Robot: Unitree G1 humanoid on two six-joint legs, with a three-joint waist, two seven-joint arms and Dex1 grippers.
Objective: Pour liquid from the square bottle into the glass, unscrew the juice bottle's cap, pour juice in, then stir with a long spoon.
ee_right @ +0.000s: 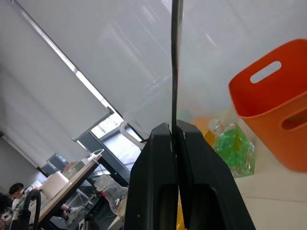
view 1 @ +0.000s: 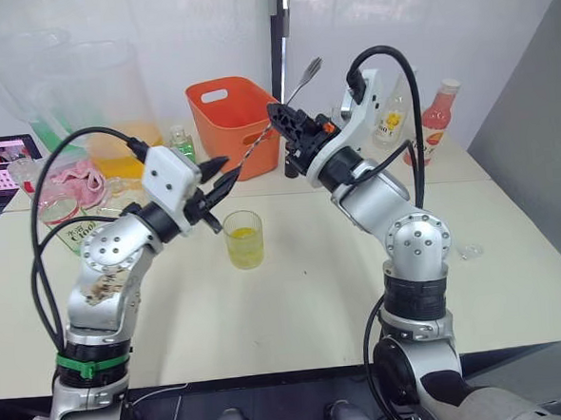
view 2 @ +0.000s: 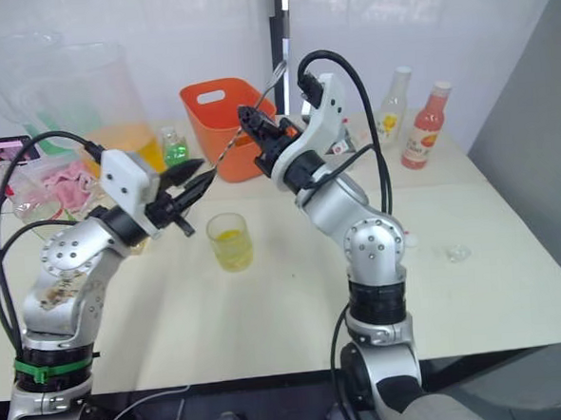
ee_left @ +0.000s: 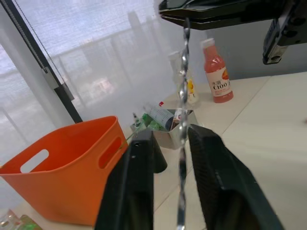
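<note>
My right gripper (view 1: 277, 115) is shut on the long spoon (view 1: 257, 140), a thin twisted silver rod held slanting above the table. Its forked end points up and back. The lower end of the stem reaches my left gripper (view 1: 227, 170), which is open with the stem (ee_left: 182, 72) between its fingers, close to one of them. Just below the left gripper stands the glass (view 1: 244, 239), about a third full of yellow liquid. The juice bottle (view 1: 70, 230) shows its green label behind my left arm. The square bottle is also behind my left arm.
An orange basket (view 1: 232, 113) stands at the back, with a small green bottle (view 1: 181, 140) and a big clear pitcher (view 1: 103, 107) to its left. A pink-labelled bottle (view 1: 434, 120) and a yellow-labelled one (view 1: 389, 118) stand back right. A small pale object (view 1: 469, 251) lies at the right.
</note>
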